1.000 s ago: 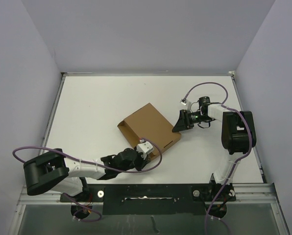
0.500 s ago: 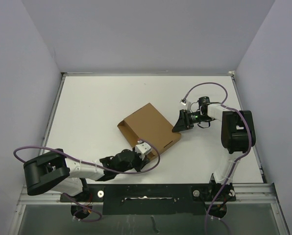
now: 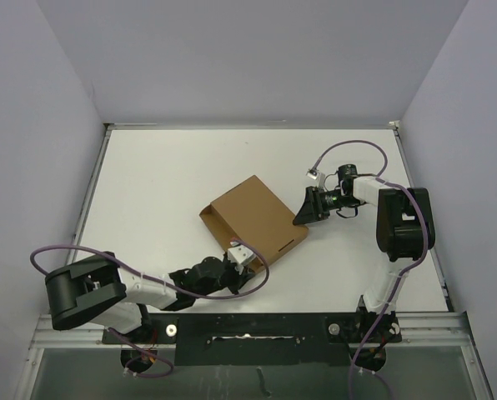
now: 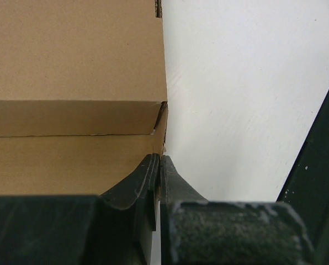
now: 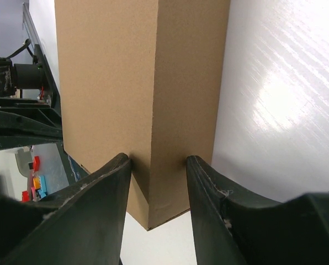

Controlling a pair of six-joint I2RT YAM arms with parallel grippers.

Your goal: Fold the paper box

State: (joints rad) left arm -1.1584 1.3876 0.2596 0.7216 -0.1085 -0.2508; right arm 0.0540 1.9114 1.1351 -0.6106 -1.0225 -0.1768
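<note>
The top view looks down from high on the whole table (image 3: 165, 167), its near edge at the frame bottom. Both wrist views sit low and very near the paper box (image 3: 257, 218), which all three views share.

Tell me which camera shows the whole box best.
Top external: nearly the whole box shows in frame. Left wrist shows only one corner up close; right wrist shows only one end, between its fingers.
</note>
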